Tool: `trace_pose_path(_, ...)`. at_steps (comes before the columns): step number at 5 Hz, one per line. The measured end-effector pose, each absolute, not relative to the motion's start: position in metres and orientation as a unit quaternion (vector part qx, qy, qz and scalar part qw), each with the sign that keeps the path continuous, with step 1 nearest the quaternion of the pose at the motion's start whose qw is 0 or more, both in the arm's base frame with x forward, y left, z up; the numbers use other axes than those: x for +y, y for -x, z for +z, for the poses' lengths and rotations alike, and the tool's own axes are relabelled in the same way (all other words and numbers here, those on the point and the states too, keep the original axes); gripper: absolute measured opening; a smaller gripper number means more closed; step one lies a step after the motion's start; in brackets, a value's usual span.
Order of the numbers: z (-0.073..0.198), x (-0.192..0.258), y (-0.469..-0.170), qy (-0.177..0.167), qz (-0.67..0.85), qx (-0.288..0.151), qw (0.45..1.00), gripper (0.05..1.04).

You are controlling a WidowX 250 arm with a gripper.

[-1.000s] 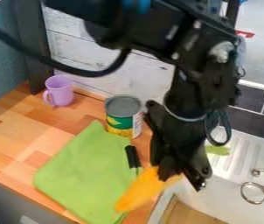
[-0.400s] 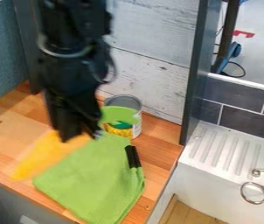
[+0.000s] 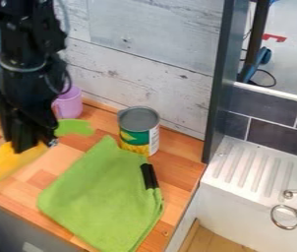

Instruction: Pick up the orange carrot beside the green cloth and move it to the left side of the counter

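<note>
Tool [image 3: 31,148] moved left | clamped on yellow-green toy [image 3: 3,165] | toy crosswise at its tips

1. The arm [image 3: 26,37] is black all over, built of chunky, angular blocks with stepped edges.
2. Small, pale, round spots dot its upper housing, probably screw heads, though blur makes that uncertain.
3. A dull grey ring [image 3: 21,67] curves around the wrist, standing out against the black.
4. A thin dark cable [image 3: 68,82] bows out in a loop beside the wrist.
5. The gripper [image 3: 31,146] is black too, narrowing downward, with a small silvery glint low on one side.
</note>
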State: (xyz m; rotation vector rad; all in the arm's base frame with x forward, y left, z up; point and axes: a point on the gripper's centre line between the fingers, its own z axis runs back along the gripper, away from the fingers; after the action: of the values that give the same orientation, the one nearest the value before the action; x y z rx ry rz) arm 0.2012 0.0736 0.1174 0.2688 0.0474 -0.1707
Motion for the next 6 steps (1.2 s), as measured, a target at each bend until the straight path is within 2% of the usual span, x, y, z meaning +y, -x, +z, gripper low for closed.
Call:
trace_pose_path(1,0.101,0.115,-0.195,-0.137,-0.019,0.021,0.99,0.141)
trace_pose_path(3,0.086,0.179,-0.183,-0.153,0.052,0.034,0.986,0.141)
trace_pose_path(5,0.068,0.221,-0.208,-0.152,0.07,0.03,0.985,0.141)
trace_pose_path(6,0.06,0.227,-0.216,-0.159,0.106,0.014,0.981,0.141)
